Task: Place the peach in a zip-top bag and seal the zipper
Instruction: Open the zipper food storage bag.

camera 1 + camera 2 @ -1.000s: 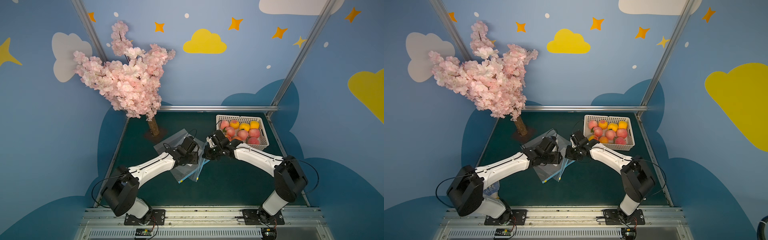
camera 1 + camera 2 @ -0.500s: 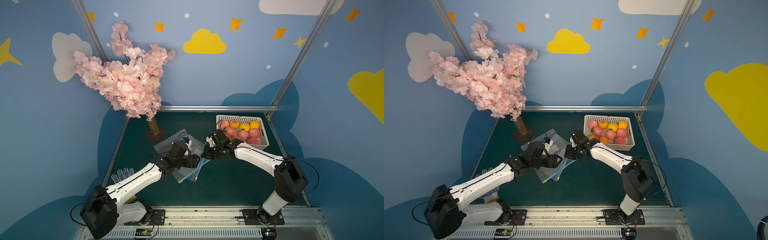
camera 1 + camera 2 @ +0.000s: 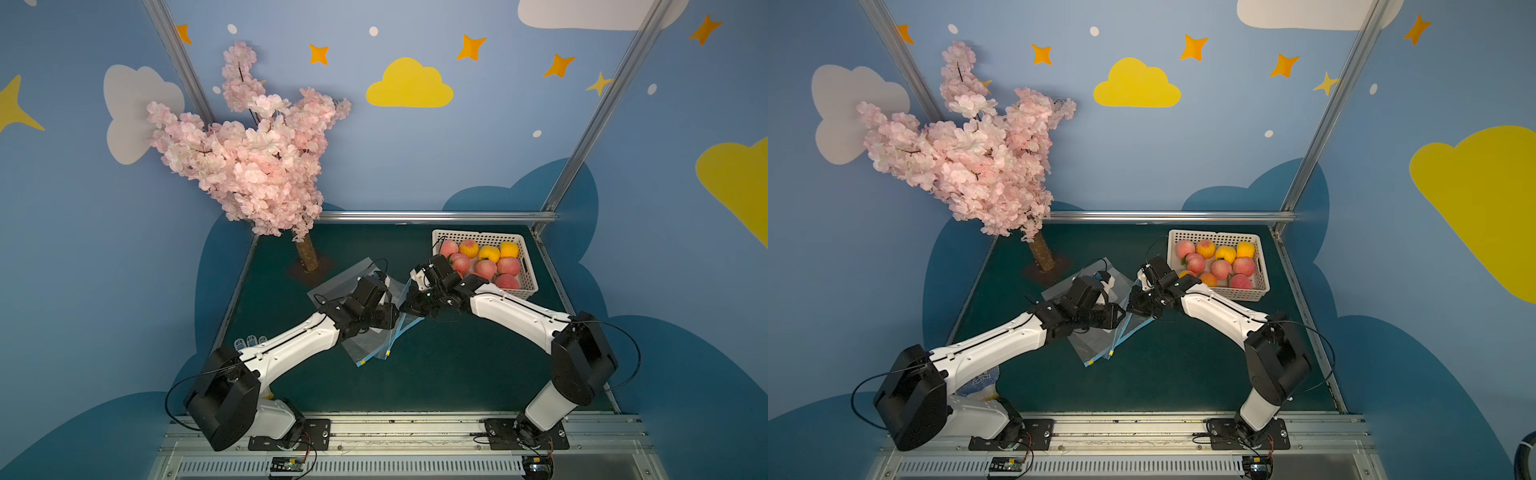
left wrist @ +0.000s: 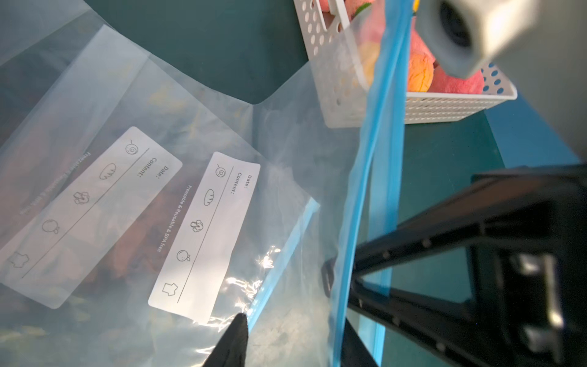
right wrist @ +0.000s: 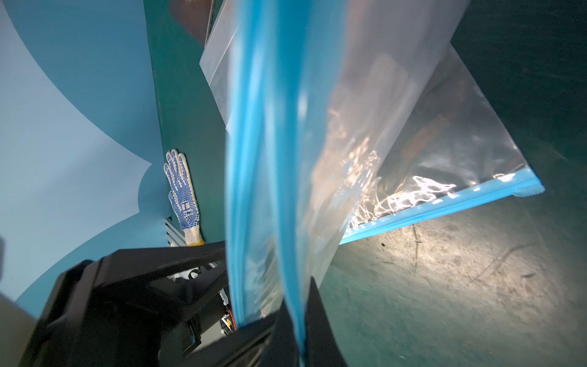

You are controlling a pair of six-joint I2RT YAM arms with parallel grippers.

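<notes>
Clear, crinkly zip-top bag (image 5: pixel 365 111) w/ blue zipper strip (image 5: pixel 254 159)

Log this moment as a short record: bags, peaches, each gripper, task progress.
raised bag: held up by its blue zipper edge
flat bag: lying beneath it
peaches: all in the basket, none bagged
right gripper: shut on the raised bag's zipper edge
left gripper: open, close beside that edge
progress: no peach picked, nothing sealed
</notes>
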